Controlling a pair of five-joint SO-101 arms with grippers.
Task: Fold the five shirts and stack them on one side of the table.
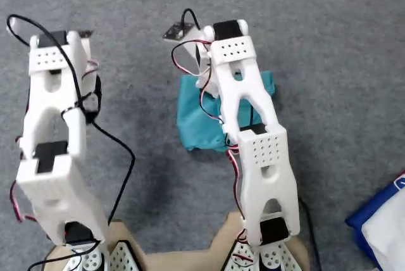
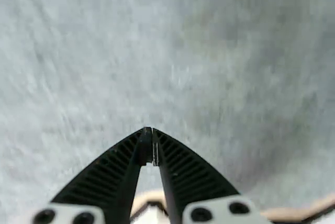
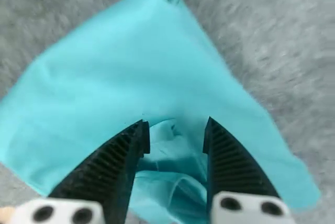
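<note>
One parted right pincer (image 3: 176, 124) over teal shirt (image 3: 131, 67)

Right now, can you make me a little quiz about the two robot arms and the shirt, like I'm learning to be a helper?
1. True or false: the left gripper is shut above the bare grey table.
2. Pick one: what colour is the shirt below the right gripper? A red, B teal, C yellow.
3. Fill the gap: the right gripper's jaws are ____.

Key: 1 true; 2 B; 3 open.
</note>
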